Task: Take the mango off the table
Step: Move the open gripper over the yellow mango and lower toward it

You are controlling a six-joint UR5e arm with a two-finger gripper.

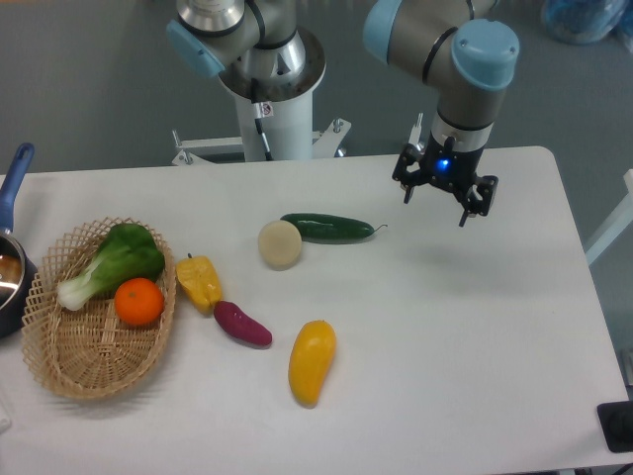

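No writing or label can be read on anything here. Nearest the front edge of the white table (465, 336) lies the mango (312, 361), a smooth elongated fruit, yellow shading to orange at its lower end, lying free with nothing over it. Just beside it to the left is a purple sweet potato (242, 324), and next to that a lumpy yellow bell pepper (199, 281). Further left a wicker basket (69, 366) holds an orange (138, 301) and a green bok choy (111, 261). A pot with a blue handle (14, 183) shows at the left edge. Toward the middle sit a pale round vegetable (280, 243) and a dark green cucumber (327, 228), touching. At the far right side the gripper (435, 195) hangs above the table, fingers spread apart and holding nothing, well apart from the mango.
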